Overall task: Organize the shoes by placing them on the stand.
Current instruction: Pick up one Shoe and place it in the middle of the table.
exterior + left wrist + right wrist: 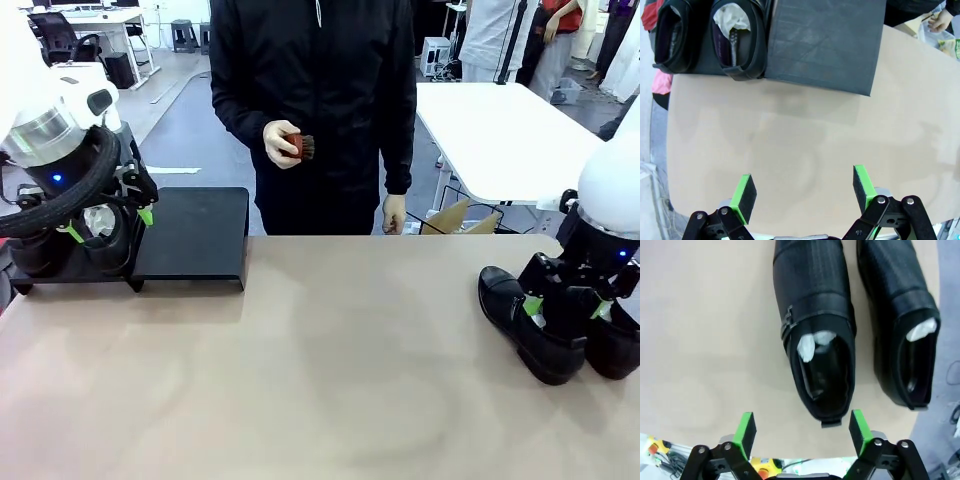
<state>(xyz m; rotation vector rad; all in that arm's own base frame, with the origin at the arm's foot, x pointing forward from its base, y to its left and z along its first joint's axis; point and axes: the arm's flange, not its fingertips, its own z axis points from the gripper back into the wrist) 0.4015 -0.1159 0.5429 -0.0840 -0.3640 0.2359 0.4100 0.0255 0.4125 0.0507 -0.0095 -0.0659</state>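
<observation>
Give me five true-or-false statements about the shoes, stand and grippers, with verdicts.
1. Two shoes sit on the stand. True.
2. The left gripper is shut on a shoe. False: it is open, holding nothing.
3. Two more shoes lie on the table by the right gripper. True.
4. The person's hand holds a shoe. False: it holds a small reddish brush.
5. The stand's top is full. False: the part beside the shoes is bare.

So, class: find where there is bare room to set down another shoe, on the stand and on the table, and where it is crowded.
The matte black stand's right half is bare, beside two glossy black leather shoes. The beige table's wide middle is free. Crowded: its right edge, two more black shoes below the right arm's open fingers.
</observation>
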